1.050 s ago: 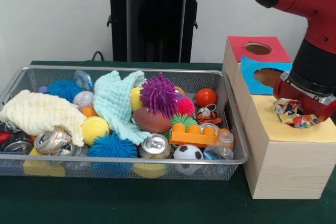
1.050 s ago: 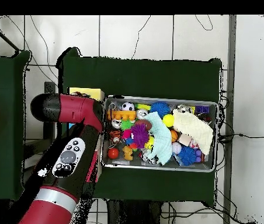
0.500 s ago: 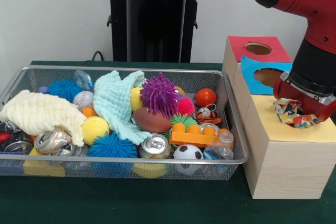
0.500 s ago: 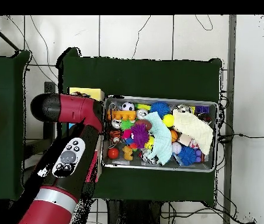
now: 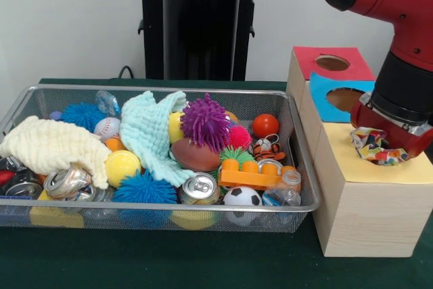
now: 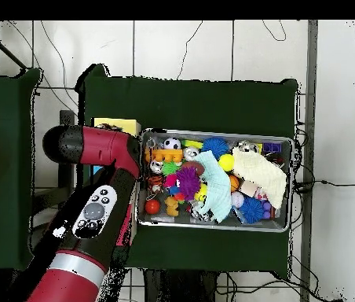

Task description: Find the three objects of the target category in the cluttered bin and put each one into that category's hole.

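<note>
My gripper [image 5: 383,145] hangs at the end of the red and black arm [image 5: 406,79], its fingers down through the yellow top [image 5: 352,164] of the wooden box at the right. It is shut on a crumpled, many-coloured wrapper [image 5: 369,144], which bulges out below the wrist. The blue panel's hole [image 5: 344,99] and the red panel's hole [image 5: 332,63] lie farther back. The wrapper and wrist hide the hole in the yellow top. In the overhead view the arm [image 6: 94,208] covers most of the box, and only a yellow corner [image 6: 116,124] shows.
The wire bin [image 5: 301,160] holds spiky balls, a crushed can [image 5: 199,188], an orange brick [image 5: 256,174], a small soccer ball [image 5: 242,197], a mint cloth [image 5: 150,133] and a cream cloth [image 5: 51,145]. It stands close against the box's left side.
The arm has hardly moved with the wrapper. Nothing in the bin has moved.
</note>
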Motion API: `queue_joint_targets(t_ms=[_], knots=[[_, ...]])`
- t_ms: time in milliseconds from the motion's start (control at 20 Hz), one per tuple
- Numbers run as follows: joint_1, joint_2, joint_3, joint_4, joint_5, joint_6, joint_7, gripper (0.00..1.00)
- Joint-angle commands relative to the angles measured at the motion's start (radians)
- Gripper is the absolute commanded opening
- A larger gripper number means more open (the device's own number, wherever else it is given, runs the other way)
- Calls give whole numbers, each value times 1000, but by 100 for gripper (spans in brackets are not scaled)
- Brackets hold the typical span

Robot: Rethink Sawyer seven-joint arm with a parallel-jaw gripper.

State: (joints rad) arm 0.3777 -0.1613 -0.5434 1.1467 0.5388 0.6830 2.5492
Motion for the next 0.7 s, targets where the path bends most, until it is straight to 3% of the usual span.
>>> queue_joint_targets(t_ms=[50, 700], knots=[[-76, -41, 104, 33, 52, 53, 203, 100], [-59, -51, 80, 11, 47, 96, 226, 100]])
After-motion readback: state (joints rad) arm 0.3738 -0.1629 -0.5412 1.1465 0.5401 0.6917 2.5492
